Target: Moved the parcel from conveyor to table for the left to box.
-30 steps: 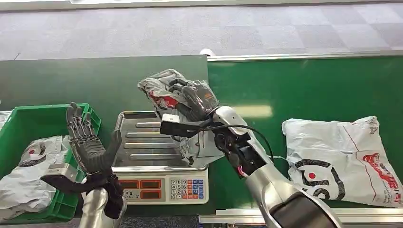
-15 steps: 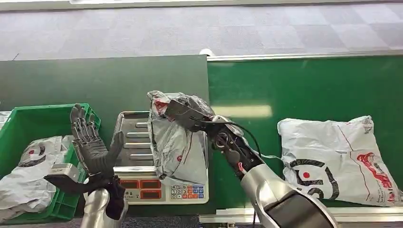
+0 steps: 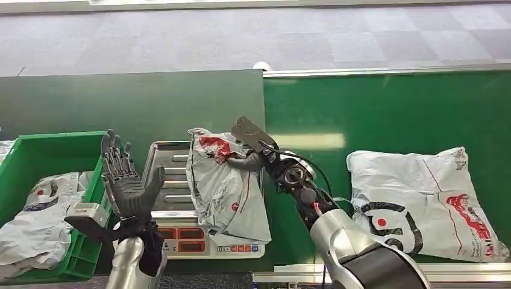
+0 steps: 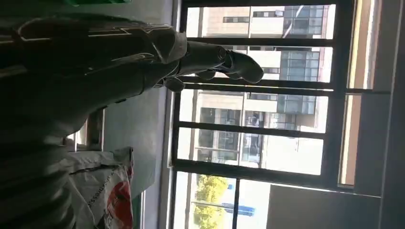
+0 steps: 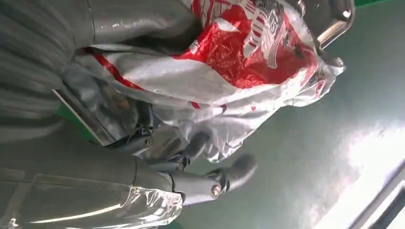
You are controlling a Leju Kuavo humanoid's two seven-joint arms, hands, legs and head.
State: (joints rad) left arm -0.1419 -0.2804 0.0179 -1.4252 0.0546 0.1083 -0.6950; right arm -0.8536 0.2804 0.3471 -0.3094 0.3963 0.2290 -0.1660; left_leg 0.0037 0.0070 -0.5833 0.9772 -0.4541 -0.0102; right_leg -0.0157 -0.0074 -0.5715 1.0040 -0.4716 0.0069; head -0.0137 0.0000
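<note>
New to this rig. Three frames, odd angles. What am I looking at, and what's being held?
It is a two-armed humanoid robot. The wide picture is its head camera; the other two sit at its wrists, so they look turned. The right hand is letting go of a grey parcel draped over a metal weighing scale; the right wrist view shows that bag up close. The left hand is raised, open, holding nothing. A green bin holds more bags, and another parcel lies on the green conveyor.

Grey parcel (image 3: 226,186) with red print; green crate (image 3: 36,147).
</note>
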